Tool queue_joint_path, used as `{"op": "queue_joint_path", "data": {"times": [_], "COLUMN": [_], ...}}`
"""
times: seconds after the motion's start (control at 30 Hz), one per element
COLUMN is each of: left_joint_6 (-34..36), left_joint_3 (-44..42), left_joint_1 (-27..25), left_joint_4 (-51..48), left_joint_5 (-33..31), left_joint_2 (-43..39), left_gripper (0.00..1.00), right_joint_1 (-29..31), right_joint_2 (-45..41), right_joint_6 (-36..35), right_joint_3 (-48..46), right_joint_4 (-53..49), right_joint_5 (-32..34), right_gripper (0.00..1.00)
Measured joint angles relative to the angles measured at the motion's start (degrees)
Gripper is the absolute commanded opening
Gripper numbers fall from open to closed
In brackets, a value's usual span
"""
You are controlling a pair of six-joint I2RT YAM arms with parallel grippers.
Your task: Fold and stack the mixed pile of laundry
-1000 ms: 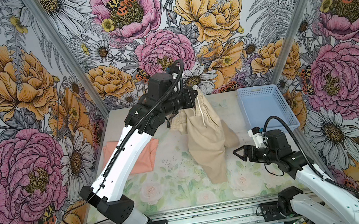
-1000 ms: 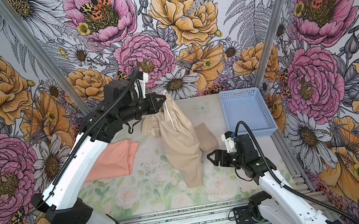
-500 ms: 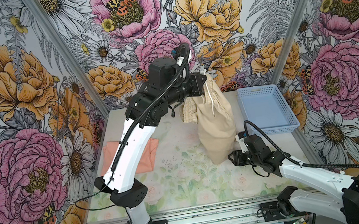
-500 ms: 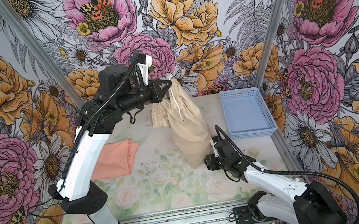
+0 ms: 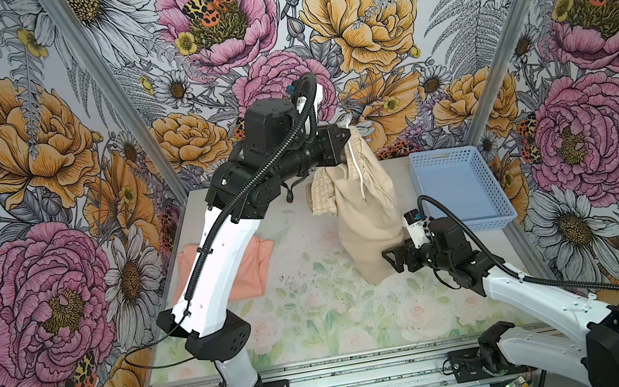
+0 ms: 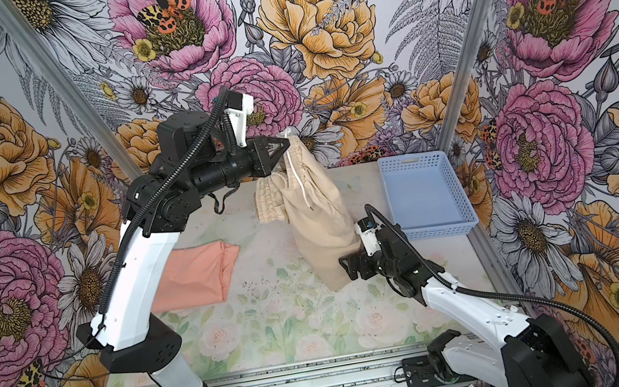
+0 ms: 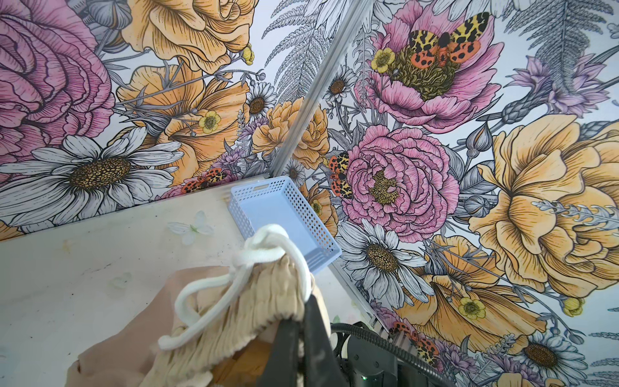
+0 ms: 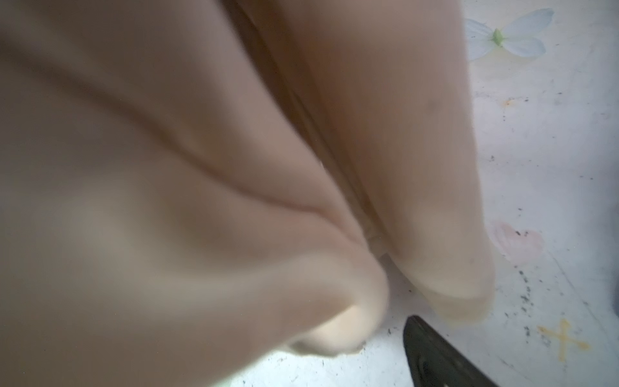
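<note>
While the left hand [image 5: 345, 136], clamped on the waistband, holds the beige shorts [image 5: 365, 211] long axis upright over the far centre of the bench [image 5: 319, 319], the right hand [image 5: 390, 261], jaws apart, lies just right of their low hem.

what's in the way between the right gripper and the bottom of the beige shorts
Nothing visible. The right gripper sits open right beside the lower end of the beige shorts, which hang from the left gripper. The blue basket and the peach T-shirt both lie off to the sides, clear of that gap.
</note>
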Motion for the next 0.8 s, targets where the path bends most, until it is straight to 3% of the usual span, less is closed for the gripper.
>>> {"op": "queue_joint_path", "data": {"times": [0.1, 0.27, 0.43, 0.53, 0.73, 0.8], "left_joint_6": [0.0, 0.0, 0.0, 0.0, 0.0, 0.0], "left_joint_3": [0.0, -0.3, -1.6, -1.7, -2.0, -2.6], "left_joint_1": [0.3, 0.5, 1.0, 1.3, 2.3, 2.8], "left_joint_4": [0.0, 0.0, 0.0, 0.0, 0.0, 0.0], "left_joint_5": [0.8, 1.9, 2.3, 2.3, 2.5, 2.5], "left_joint_2": [-1.0, -2.2, -2.8, -2.8, -3.0, -3.4], "left_gripper": [0.0, 0.0, 0.0, 0.0, 0.0, 0.0], "right_joint_1": [-0.8, -1.0, 1.0, 2.8, 3.6, 3.5], "right_joint_2": [5.6, 12.6, 14.4, 14.4, 14.4, 13.8], "right_joint_6": [-0.7, 0.7, 1.9, 1.7, 1.3, 1.0], "right_joint_3": [1.2, 2.3, 4.8, 6.7, 7.5, 7.6], "right_joint_4": [2.3, 8.6, 13.4, 15.3, 16.0, 14.4], "right_joint_5": [-2.3, -8.2, -13.4, -14.6, -13.7, -12.4], "right_gripper": [0.85, 0.56, 0.6, 0.53, 0.01, 0.0]}}
